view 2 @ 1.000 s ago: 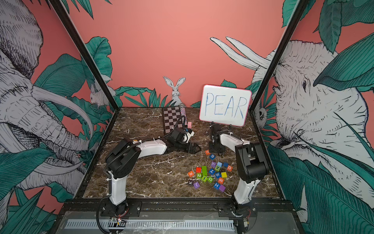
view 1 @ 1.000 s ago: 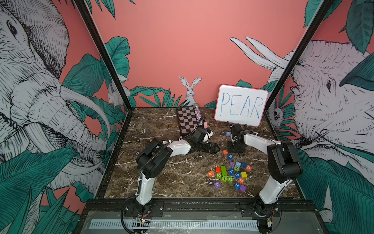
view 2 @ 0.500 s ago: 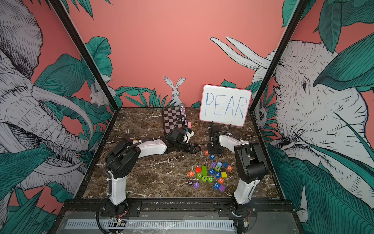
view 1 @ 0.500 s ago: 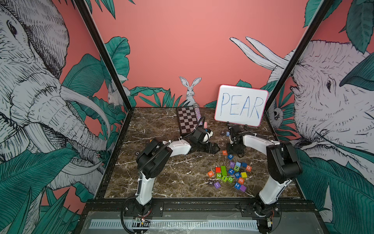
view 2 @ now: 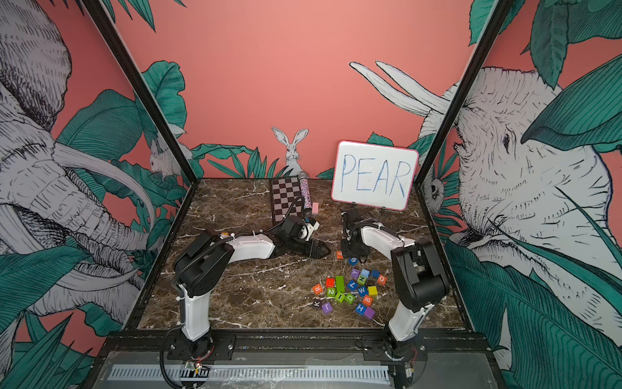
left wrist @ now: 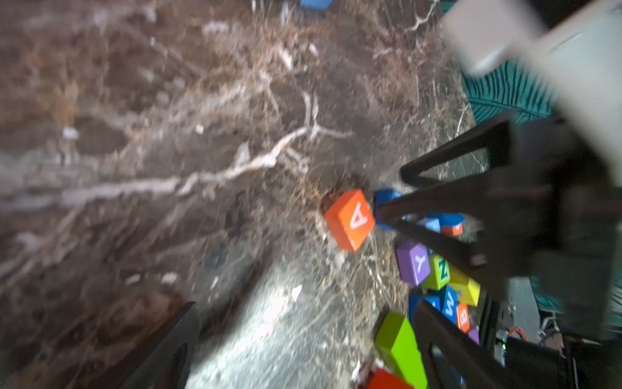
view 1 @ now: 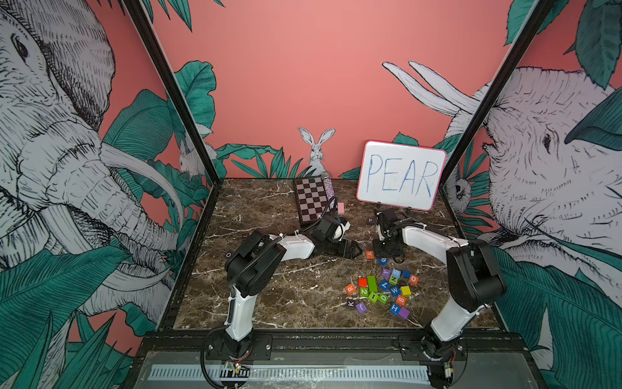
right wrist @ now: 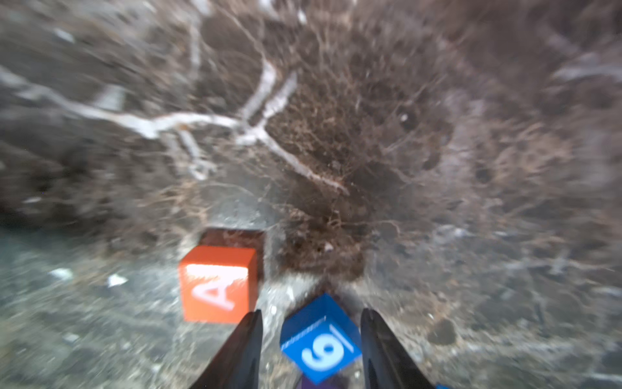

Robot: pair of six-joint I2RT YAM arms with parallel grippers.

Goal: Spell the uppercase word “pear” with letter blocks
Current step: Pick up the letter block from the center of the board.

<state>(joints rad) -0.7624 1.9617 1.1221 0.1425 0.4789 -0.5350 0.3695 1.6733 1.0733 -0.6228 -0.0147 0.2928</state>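
The R gripper [right wrist: 311, 311] is pointed down at the marble table [view 1: 269, 303], jaws part spread either side of a blue 9 cube [right wrist: 319, 343]. A gap is seen on at least one side, so that cube is flanked, not pinched, and it appears to lie on the table. The orange A cube [right wrist: 217, 286] is seen just beside it, letter up, clear of both fingers. The L gripper [left wrist: 304, 303] is held low over the table w/ jaws spread wide and nothing btwn them; the A cube is seen ahead of it, near the R gripper's tips. In a top view the black P cube [view 1: 370, 220] is found alone toward the back, beside the R wrist and below the whiteboard [view 1: 400, 175] marked PEAR. The orange R cube [view 1: 350, 288] is seen at the near-L edge of the heap of mixed cubes [view 1: 383, 289], well apart from A and P. A blue cube [left wrist: 314, 3] is cut off at the edge of the L wrist view, too blurred for a letter to be read, poss. the E. A chessboard [view 1: 311, 202] is laid at the back.
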